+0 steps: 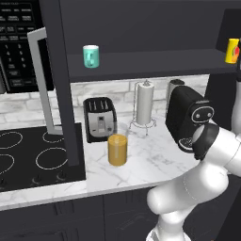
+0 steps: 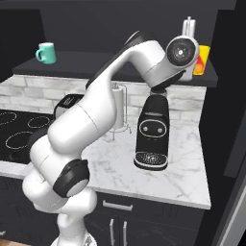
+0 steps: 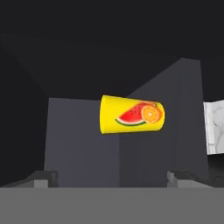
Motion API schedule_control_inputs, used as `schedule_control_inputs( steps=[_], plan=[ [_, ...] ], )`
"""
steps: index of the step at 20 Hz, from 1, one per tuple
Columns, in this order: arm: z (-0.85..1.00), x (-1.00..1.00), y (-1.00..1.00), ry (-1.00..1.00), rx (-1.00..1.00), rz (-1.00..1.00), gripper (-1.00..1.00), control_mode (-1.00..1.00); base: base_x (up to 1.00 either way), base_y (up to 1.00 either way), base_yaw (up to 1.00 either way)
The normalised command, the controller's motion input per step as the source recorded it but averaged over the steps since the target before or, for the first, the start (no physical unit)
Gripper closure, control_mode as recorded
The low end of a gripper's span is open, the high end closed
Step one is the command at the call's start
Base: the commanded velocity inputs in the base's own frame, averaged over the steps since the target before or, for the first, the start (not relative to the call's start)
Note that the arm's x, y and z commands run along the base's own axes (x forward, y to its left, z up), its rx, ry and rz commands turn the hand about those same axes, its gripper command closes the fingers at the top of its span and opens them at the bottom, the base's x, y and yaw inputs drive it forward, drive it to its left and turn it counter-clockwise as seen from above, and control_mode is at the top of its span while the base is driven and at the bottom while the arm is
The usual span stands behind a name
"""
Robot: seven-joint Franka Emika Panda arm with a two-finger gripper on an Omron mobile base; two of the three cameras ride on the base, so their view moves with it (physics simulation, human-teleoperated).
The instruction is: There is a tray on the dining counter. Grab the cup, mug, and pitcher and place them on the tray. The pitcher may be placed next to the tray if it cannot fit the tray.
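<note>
**Definitely a home kitchen**

Giveaway is the black stovetop (image 1: 33,157) set into a white marble counter (image 1: 141,164). Right of it sit a toaster (image 1: 100,118), paper-towel roll (image 1: 145,103) and coffee machine (image 2: 153,132); microwave (image 1: 21,44) above it.

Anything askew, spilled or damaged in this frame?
Nothing stands out. The cup and mug stand upright on the shelf, and the pitcher stands upright on the counter. No spills.

Both base cameras are looking forward over the same marble counter (image 1: 141,160) from two sides, while the rolled hand camera is facing the shelf near the cup (image 3: 131,114) in mid-frame.
</note>
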Motion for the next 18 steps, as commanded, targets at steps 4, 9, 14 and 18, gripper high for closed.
schedule_control_inputs(
  steps=[4, 9, 14, 18],
  plan=[
    [-0.2, 0.06, -0.1, 0.0, -0.02, 0.0, -1.0, -1.0, 0.0, 0.0, 0.0],
    [-0.11, 0.04, -0.14, 0.0, 0.0, 0.0, -1.0, -1.0, 0.0, 0.0, 0.0],
    [-0.01, 0.12, -0.08, 0.0, 0.0, 0.0, -1.0, -1.0, 0.0, 0.0, 0.0],
    [0.0, 0.19, -0.03, 0.0, 0.0, 0.0, -1.0, -1.0, 0.0, 0.0, 0.0]
  ],
)
